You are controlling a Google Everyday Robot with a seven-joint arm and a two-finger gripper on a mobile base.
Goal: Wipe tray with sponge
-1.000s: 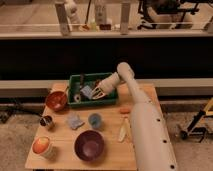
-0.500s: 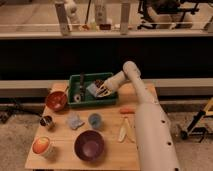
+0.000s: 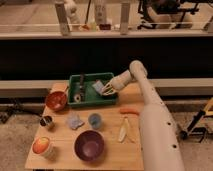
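Claw point(image 3: 105, 90) inside green tray point(image 3: 75, 101), fingers closed on sponge point(image 3: 98, 87)

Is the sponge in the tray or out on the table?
In the tray. The sponge lies within its green walls, right side, with the gripper at it.

The hand point(image 3: 106, 90) presses the sponge point(image 3: 98, 87) inside the tray point(image 3: 90, 100).

A lab-like test room is suggested: a small wooden table point(image 3: 60, 145) is set on speckled flooring, the gripper point(image 3: 106, 89) is poised over a tray point(image 3: 76, 80), and a railed ledge point(image 3: 100, 31) is seen behind.
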